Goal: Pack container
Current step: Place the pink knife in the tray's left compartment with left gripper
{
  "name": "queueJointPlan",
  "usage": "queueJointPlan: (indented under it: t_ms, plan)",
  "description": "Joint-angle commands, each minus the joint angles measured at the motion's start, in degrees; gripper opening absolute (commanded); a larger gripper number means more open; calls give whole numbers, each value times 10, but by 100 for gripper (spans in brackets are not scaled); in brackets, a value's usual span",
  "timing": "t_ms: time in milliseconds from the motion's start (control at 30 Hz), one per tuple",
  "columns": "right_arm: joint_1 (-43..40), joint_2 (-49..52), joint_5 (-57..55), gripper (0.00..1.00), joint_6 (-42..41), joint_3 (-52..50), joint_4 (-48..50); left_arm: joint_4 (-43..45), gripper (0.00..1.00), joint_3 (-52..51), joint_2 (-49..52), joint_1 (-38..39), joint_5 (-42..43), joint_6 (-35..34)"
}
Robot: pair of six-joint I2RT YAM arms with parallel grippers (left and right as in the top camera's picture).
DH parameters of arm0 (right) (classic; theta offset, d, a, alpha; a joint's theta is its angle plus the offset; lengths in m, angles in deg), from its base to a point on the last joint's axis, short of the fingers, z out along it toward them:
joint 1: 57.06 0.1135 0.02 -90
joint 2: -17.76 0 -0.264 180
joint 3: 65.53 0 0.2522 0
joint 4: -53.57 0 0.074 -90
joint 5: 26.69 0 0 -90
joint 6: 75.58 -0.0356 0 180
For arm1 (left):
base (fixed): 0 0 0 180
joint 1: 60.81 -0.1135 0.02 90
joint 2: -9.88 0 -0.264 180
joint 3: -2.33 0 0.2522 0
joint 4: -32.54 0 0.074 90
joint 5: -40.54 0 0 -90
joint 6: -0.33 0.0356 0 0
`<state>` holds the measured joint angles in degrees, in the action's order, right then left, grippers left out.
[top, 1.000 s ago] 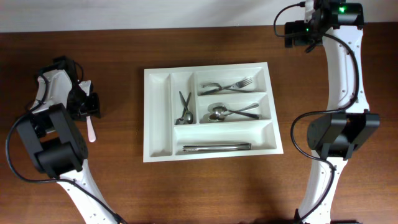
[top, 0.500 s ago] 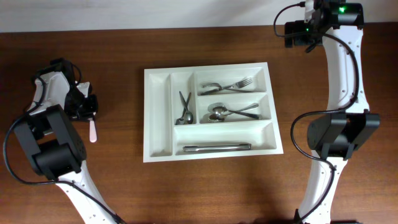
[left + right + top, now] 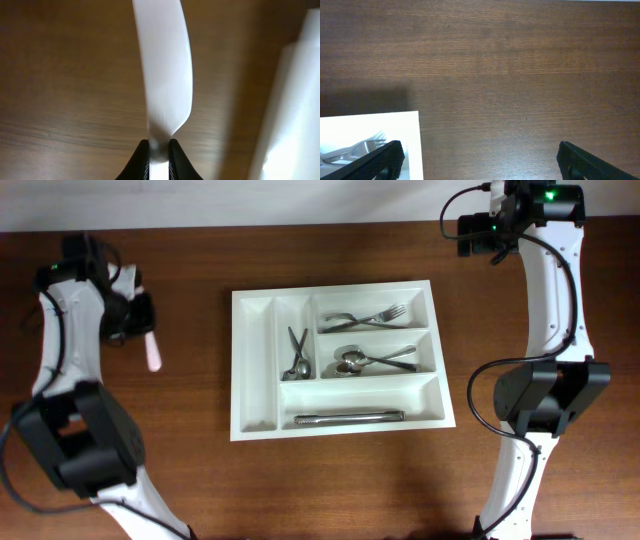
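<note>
A dark brown wooden table (image 3: 330, 490) meets a pale strip (image 3: 250, 200) beyond.

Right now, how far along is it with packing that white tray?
Mostly done: the tray already holds forks, spoons and a long metal utensil. In hand: the left gripper grips a pale plastic knife, left of the tray. Left to do: placing it, probably in the empty leftmost slot. The right gripper is open and empty.

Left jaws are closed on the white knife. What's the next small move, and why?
Probably carry the white knife rightward toward the container's far-left narrow compartment, which looks empty. The left gripper is shut on the knife, which is well left of the container.
</note>
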<state>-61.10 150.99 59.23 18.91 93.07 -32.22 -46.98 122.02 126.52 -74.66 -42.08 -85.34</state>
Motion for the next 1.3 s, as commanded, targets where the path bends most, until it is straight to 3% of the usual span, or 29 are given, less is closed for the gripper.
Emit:
queueJointPlan:
  t_ms: [0, 367, 833, 900, 1000, 1033, 1267]
  plan:
    - [-2, -8, -7, 99, -7, 6, 0, -17, 2, 11, -54, 60, 30, -37]
    - [-2, -8, -7, 99, -7, 6, 0, -27, 4, 9, -56, 227, 18, -99]
    - [-2, -8, -7, 99, -7, 6, 0, -24, 8, 9, 5, 254, 1, -127]
    - [-2, -8, -7, 99, -7, 6, 0, -24, 15, 9, 14, 254, 2, -127]
    - [-2, -8, -7, 98, -7, 6, 0, -22, 50, 8, 14, 254, 2, -127]
    - [-2, -8, -7, 99, -7, 6, 0, -21, 56, 9, 14, 254, 2, -127]
    - [-2, -8, -7, 99, -7, 6, 0, -21, 61, 20, 6, 241, 3, -125]
